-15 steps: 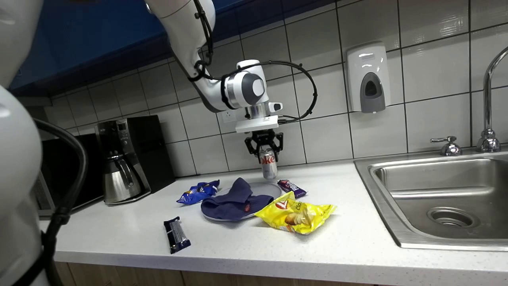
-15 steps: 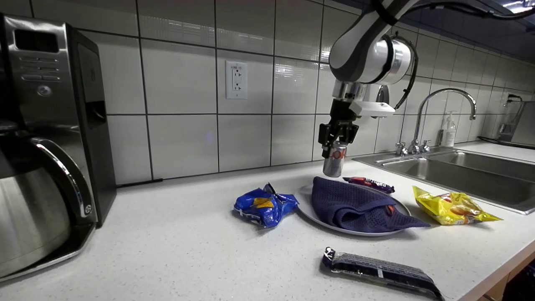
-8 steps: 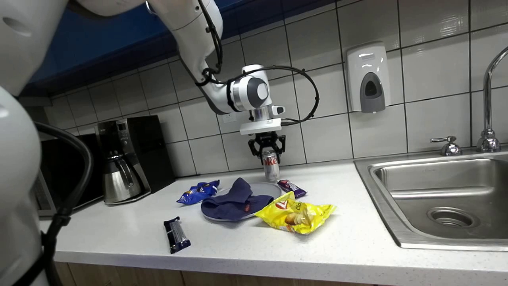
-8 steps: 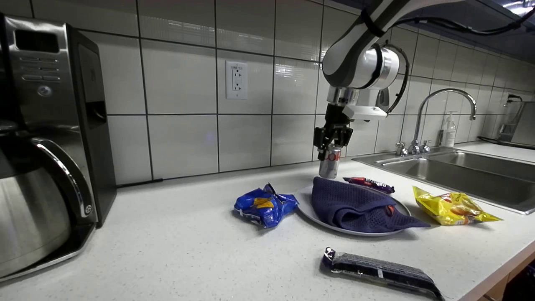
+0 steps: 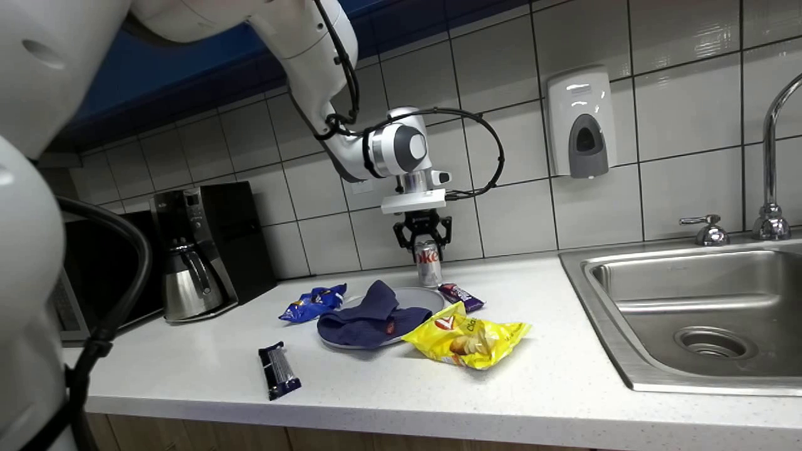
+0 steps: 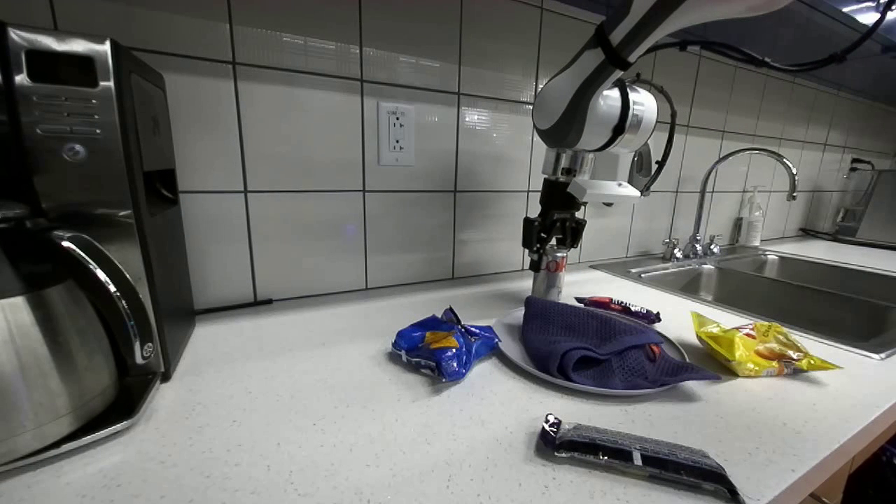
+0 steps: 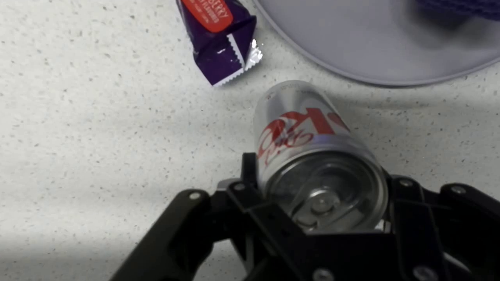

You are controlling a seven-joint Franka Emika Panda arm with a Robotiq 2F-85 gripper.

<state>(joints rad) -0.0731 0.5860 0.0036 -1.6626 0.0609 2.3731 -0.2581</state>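
Currently, the gripper (image 5: 427,252) is clamped on a silver Diet Coke can (image 7: 297,125); its two black fingers (image 7: 249,168) bear on opposite sides of the can's upper section. The can is upright, with the pull-tab lid uppermost. Location: toward the rear of the white speckled countertop (image 5: 200,369), between the tiled wall (image 5: 514,216) and the lavender-grey plate (image 7: 351,47). Contact between the can's base and the countertop cannot be confirmed from the views.

In the wrist view, the plate rim lies just beside the can's lower end, with a visible gap. A purple-wrapped protein bar (image 7: 218,50) lies near the can, just beside the plate. A folded navy towel (image 6: 602,343) rests on the plate and overhangs its rim. A crumpled blue snack bag (image 6: 444,343) sits at one side of the plate; a yellow chip bag (image 5: 467,338) sits at the opposite side. A dark-wrapped snack bar (image 6: 637,449) lies apart, closer to the countertop's front edge.

Surrounding fixtures in both exterior views: a coffee maker (image 5: 232,238) with a steel carafe (image 5: 191,285), a stainless-steel sink (image 5: 600,313) and a chrome faucet (image 5: 770,175). A wall-mounted soap dispenser (image 5: 581,122) and a white electrical outlet (image 6: 397,134) are fixed to the tiled wall above the countertop.
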